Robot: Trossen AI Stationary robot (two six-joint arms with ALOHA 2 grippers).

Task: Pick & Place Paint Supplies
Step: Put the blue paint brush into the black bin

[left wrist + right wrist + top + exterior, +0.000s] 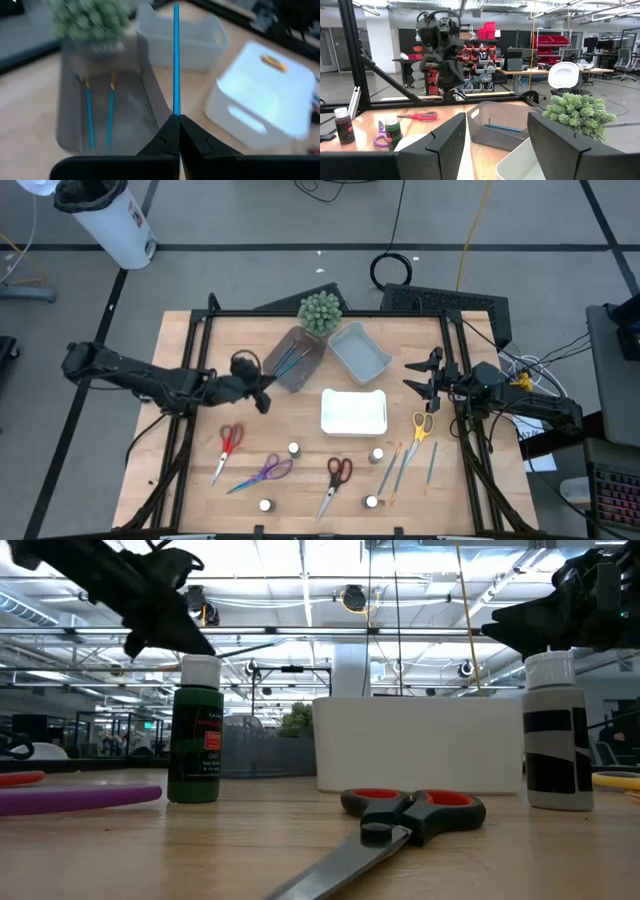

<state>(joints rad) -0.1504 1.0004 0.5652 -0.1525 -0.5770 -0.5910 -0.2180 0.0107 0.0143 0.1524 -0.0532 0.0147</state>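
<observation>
Left gripper [178, 131] sits over the bench [200, 490] just beside the brown tray [295, 360], jaws closed tight on a blue-handled brush [176, 60] that sticks straight out ahead of them. Two more blue brushes [100, 117] lie side by side inside that brown tray (tips toward the green spiky plant [320, 312] at the tray's far end).

Right gripper [425, 375] hangs at the bench's right edge, jaws part open, nothing between them. Just below it in the high view: the yellow-handled scissors [421, 426], then a loose bunch of brushes [402, 464] lying near the front-right.

Centre of the bench: white tray [353, 412], w/ the pale blue-grey tray [360, 350] behind it, next to the plant.

Front-left: red-handled scissors [227, 448], then purple-handled scissors [264, 473]. A second red-handled pair [335, 482] lies front-centre, closest to the low camera.

Four small white-capped bottles are scattered across the front: one [294, 449] by the purple pair, one [265, 505] at the front edge, one [377, 455] below the white tray, one [371, 502] near the brush ends. All upright, as far as the high view shows.
</observation>
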